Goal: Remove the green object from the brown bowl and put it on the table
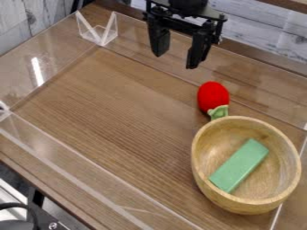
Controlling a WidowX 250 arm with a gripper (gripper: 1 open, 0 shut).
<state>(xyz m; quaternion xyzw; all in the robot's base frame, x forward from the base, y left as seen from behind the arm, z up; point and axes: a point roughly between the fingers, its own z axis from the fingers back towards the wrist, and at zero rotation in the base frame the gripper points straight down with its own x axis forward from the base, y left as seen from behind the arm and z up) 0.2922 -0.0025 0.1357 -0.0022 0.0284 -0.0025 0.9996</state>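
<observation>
The brown bowl (247, 164) sits on the table (108, 108) at the lower right. Inside it lies the green object (240, 164), a flat light-green bar resting at a slant. My gripper (178, 48) hangs at the top centre, pointing down with its two dark fingers spread open and nothing between them. It is well above and to the left of the bowl, apart from everything.
A red strawberry-like toy (214, 97) with green leaves lies just beyond the bowl's far rim. Clear acrylic walls (48, 144) border the tabletop on the left, front and back.
</observation>
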